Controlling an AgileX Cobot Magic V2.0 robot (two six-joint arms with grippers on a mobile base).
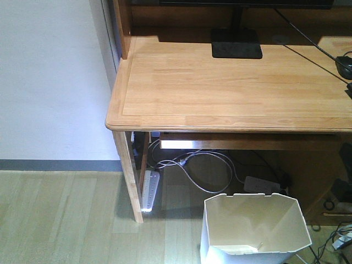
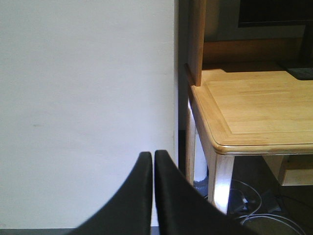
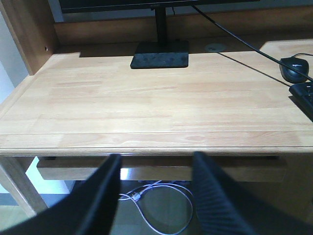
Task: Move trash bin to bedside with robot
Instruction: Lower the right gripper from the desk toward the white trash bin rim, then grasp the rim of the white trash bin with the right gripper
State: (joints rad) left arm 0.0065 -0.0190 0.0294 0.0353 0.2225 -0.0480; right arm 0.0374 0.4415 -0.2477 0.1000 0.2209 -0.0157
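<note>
The white trash bin (image 1: 254, 228) with a notched angular rim stands on the floor in front of the desk, at the bottom right of the front view. It is empty inside. The bed is out of view. My left gripper (image 2: 153, 155) is shut and empty, pointing at the white wall beside the desk's left corner. My right gripper (image 3: 156, 159) is open and empty, held in front of the desk's front edge, above the cables on the floor. Neither gripper shows in the front view, and the bin shows in neither wrist view.
A light wooden desk (image 1: 220, 82) fills the upper part, with a black monitor stand (image 1: 236, 50), a mouse (image 3: 295, 68) and a keyboard edge on it. A power strip (image 1: 149, 190) and cables (image 1: 203, 165) lie under it. White wall (image 1: 49, 77) at left.
</note>
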